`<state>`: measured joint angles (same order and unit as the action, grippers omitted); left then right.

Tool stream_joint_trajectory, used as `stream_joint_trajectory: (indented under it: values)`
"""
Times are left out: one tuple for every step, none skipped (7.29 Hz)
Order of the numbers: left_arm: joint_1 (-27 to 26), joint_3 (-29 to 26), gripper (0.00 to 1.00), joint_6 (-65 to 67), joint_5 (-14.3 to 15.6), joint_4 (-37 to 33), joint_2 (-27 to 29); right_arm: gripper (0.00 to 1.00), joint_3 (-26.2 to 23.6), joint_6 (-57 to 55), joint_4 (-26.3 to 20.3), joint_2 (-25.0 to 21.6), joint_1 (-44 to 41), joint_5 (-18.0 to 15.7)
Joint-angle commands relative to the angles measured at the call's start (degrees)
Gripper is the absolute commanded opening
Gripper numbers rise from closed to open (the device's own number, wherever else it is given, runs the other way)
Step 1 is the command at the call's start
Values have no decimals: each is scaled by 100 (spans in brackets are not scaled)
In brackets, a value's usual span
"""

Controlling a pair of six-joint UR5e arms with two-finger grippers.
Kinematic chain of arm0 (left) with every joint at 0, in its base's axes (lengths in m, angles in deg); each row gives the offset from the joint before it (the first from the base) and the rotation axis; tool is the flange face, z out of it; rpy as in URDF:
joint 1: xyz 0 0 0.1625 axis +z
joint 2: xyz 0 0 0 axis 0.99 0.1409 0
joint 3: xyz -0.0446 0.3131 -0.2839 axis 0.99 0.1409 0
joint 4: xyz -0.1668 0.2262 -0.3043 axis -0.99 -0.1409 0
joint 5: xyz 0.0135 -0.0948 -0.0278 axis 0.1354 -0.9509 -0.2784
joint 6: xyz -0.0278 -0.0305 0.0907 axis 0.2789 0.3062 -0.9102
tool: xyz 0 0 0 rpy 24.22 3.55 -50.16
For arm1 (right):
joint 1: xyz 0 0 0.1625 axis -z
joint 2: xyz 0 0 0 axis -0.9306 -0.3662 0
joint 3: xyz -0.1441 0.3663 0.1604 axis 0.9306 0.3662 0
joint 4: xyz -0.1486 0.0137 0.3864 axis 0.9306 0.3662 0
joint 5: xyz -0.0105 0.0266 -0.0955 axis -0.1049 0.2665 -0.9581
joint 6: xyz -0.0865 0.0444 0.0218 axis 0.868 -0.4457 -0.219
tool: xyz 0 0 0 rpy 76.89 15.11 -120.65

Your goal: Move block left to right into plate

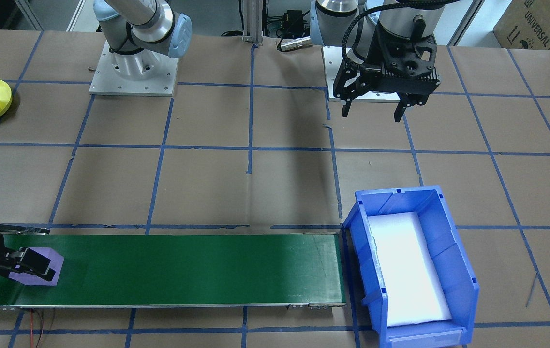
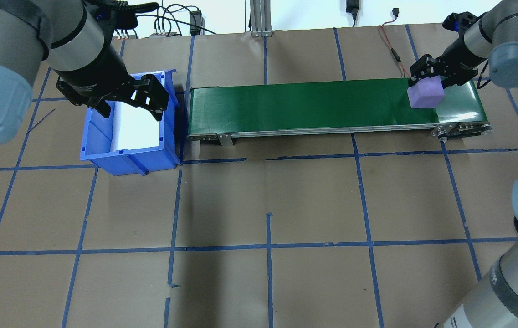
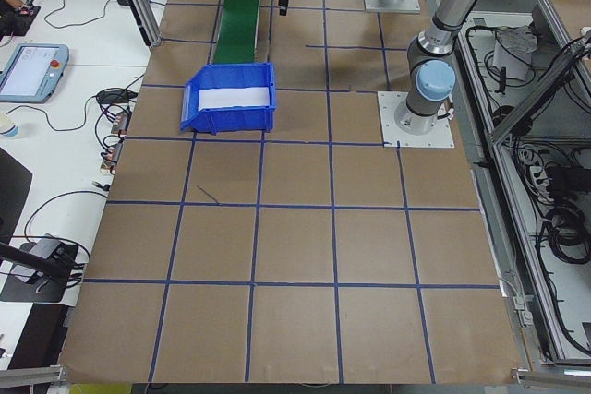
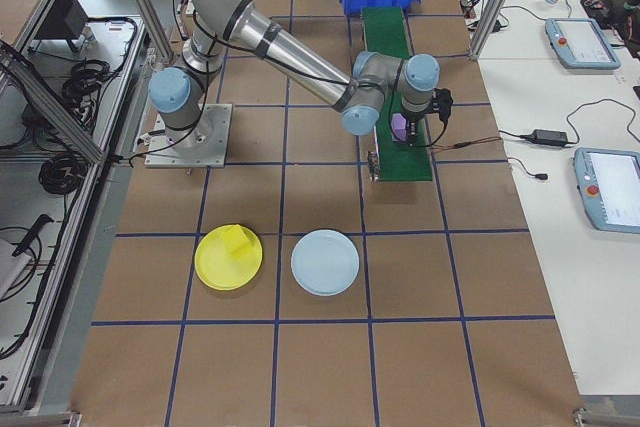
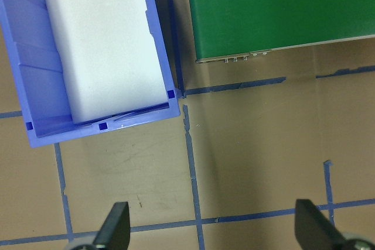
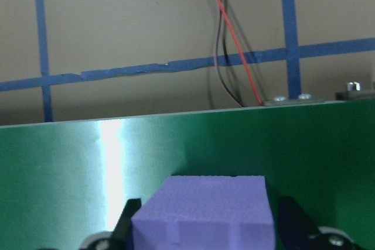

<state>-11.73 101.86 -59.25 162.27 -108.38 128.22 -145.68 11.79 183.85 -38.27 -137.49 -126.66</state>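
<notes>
Right gripper (image 6: pixel 205 226) (tips cropped) around purple block (image 6: pixel 202 209)

Silver-grey arm tubes, pale-blue joint caps, black left end effector (image 1: pixel 374 112) with cable.

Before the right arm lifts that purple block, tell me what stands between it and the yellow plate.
Nothing visible does. The right gripper straddles the purple block on the green conveyor. Bare table lies between it and the yellow plate; a pale blue plate sits beside that one.
</notes>
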Motion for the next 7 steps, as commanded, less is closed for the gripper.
stream_joint_trajectory:
  values:
    - [-6, 10, 100, 0, -1, 0, 0, 33, -27, 164, -30, -38, 6, -730]
    - [-6, 18, 100, 0, -1, -9, 0, 32, -27, 199, -38, -229, 6, -915]
    - [-6, 10, 100, 0, 8, 0, 0, 32, -27, 364, -143, -440, 15, -1178]
    - [-6, 18, 100, 0, 0, 0, 0, 30, -27, 610, -301, -660, 58, -1546]
    - [-6, 18, 100, 0, -1, 0, 0, 30, -53, 943, -363, -871, 181, -1767]
    - [-15, 18, 100, 0, -1, 0, 9, 30, -62, 1198, -633, -977, 469, -1926]
    - [-6, 18, 100, 0, -1, 0, 0, 28, -123, 1601, -915, -1022, 976, -1901]
